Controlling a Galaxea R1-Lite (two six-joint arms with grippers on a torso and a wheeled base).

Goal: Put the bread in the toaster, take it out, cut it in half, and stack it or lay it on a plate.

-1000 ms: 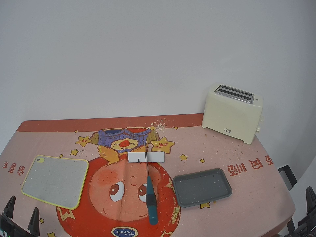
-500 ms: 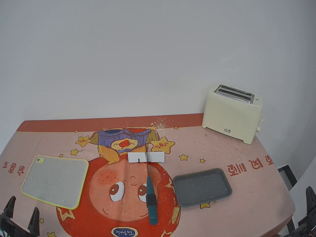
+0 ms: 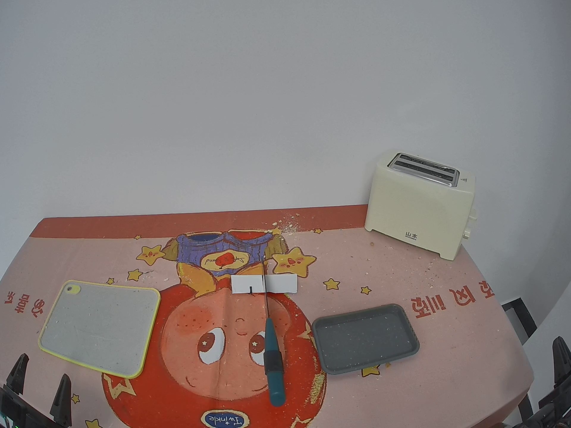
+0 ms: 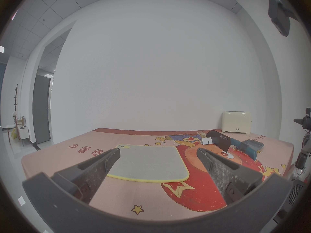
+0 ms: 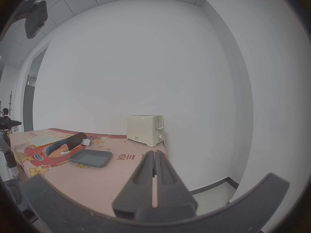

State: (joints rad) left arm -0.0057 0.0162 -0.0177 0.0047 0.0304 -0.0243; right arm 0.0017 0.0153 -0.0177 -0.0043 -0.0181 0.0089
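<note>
The cream two-slot toaster [image 3: 421, 203] stands at the far right corner of the table, on a pink cartoon-printed tablecloth [image 3: 178, 251], close to the wall. From the head view its two top slots look dark, and I cannot tell whether anything sits in them. The right wrist view shows the toaster's end face instead, with its lever and knob.

A grey rectangular tray [image 3: 364, 338] lies at near right, well apart from the toaster. Just left of the tray is the knife [image 3: 272, 352], its teal handle pointing to the near edge. In the head view the blade is only a thin dark line running to a small white card stand [image 3: 263, 283]. The left wrist view shows the blade's broad dark face, standing on edge like a cleaver's. A grey cutting board with a yellow rim [image 3: 98, 327] lies flat at near left, apart from the knife. Crumbs [image 3: 416, 263] speckle the cloth between the toaster and the tray.

The left gripper [image 4: 158, 151] hangs at the near left corner, just short of the cutting board, with its fingers spread wide and nothing between them. The right gripper [image 5: 155, 153] hangs off the near right corner, beyond the table's edge. Its own wrist view shows the two fingers pressed together with nothing between them.
</note>
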